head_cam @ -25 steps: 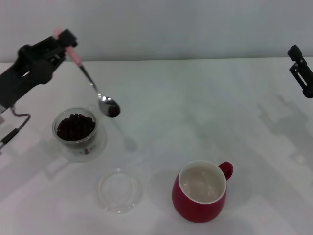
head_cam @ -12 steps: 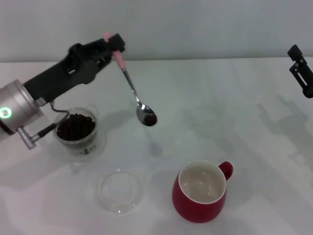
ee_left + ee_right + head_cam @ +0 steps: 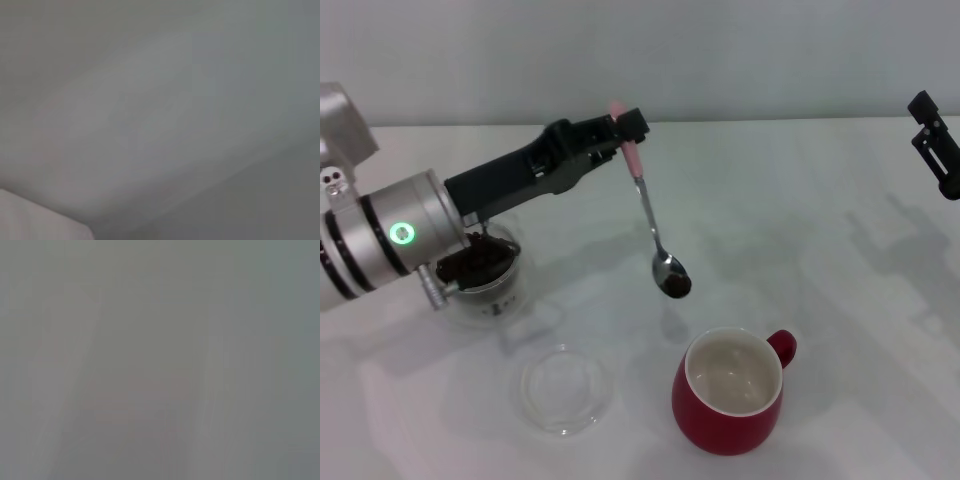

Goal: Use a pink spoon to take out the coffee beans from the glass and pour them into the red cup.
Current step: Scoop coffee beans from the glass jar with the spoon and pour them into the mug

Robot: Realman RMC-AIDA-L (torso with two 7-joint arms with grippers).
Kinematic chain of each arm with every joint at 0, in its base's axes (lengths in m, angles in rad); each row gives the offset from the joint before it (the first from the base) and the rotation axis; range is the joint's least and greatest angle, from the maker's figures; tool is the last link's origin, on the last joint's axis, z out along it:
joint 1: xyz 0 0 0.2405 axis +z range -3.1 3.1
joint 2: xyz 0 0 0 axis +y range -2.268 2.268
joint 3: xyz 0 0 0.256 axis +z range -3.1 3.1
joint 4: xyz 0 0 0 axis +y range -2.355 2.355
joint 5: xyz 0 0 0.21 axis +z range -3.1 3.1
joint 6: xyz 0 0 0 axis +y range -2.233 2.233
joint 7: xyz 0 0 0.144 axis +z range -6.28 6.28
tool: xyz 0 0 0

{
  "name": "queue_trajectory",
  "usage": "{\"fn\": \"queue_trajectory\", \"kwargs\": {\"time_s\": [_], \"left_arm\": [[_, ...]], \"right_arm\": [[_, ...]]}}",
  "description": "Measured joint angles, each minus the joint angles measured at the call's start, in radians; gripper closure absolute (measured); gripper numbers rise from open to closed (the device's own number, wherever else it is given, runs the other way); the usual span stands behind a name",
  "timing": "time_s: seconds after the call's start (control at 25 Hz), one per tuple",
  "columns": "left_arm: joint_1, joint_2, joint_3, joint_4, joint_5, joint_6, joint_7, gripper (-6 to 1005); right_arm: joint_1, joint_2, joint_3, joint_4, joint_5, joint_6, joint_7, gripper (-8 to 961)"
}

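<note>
1. Coffee beans [image 3: 677, 287] sit as a small dark heap in the metal bowl of the pink spoon [image 3: 653, 225], which hangs nearly upright, bowl down, above the white table [image 3: 800, 200].
2. The left gripper [image 3: 625, 128] reaches in from the robot's left across the middle of the head view and is clamped on the top of the spoon's pale pink handle, a short pink stub poking out above the fingers.
3. The spoon's bowl is in the air just up and to the left of the red cup [image 3: 730, 390], not over its mouth and not touching it.
4. The red cup stands upright near the front of the table, its cream-white inside bare of beans, its loop handle pointing toward the robot's right and away.
5. The glass [image 3: 480, 272] stands on the left side, partly hidden behind the left arm; dark beans show inside it.
6. A flat clear round dish [image 3: 564, 388] lies on the table in front of the glass and to the left of the red cup, apart from both.
7. The right gripper [image 3: 938, 145] is parked at the far right edge, well apart from everything; whether its jaws are wide or narrow I cannot tell.
8. Both wrist views are a plain grey blur with nothing to tell.
</note>
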State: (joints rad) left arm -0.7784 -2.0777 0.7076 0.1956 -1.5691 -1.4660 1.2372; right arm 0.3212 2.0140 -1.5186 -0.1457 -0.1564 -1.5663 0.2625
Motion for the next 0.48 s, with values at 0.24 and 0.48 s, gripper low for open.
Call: {"fn": "queue_trajectory", "kwargs": {"time_s": [0.24,0.48], "left_arm": [[-0.036,-0.002,0.049,-0.023,0.001,0.033,0.022,864],[-0.065,-0.009,0.121,-0.033,-0.001,0.066,0.022,865]], "right_arm": [[0.001,0.000,0.000,0.000,0.000,-0.001,0.001,287],[0.001,0.000,0.000,0.000,0.000,0.001,0.001,287]]}}
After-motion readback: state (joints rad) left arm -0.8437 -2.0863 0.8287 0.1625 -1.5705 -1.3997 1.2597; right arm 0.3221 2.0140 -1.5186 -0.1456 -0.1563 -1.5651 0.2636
